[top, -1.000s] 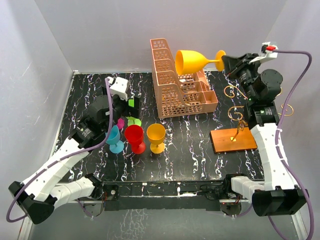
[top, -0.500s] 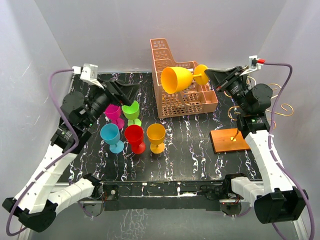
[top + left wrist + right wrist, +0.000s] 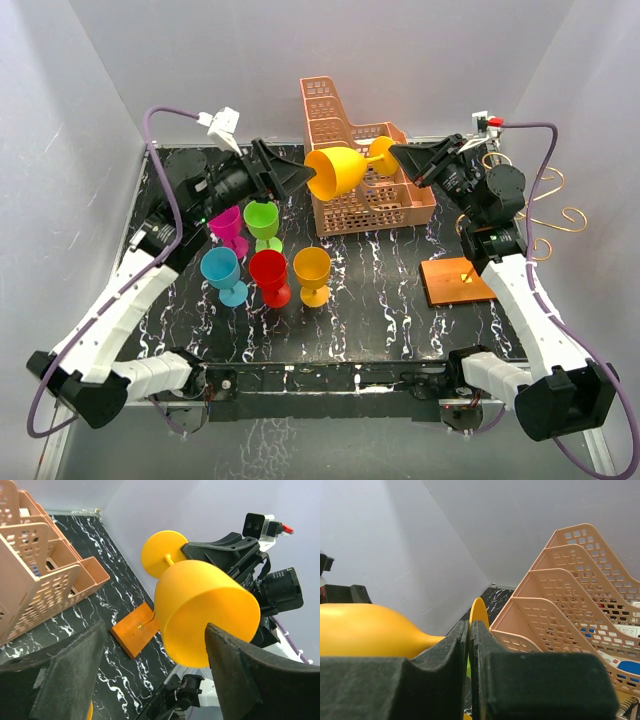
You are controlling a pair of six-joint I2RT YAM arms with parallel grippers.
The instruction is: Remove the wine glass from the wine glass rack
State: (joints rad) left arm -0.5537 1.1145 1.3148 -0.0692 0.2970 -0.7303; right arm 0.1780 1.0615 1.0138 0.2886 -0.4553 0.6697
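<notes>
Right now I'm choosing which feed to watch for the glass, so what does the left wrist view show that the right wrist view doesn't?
Only the left wrist view: the yellow glass with its whole bowl, the rack's orange base board lying flat, the right tool from outside as it grips the foot, and the left tool, open.
Only the right wrist view: a close-up of the right tool's fingers shut on the edge of the foot.
Both: the yellow glass, the peach basket and the black marbled table.
</notes>
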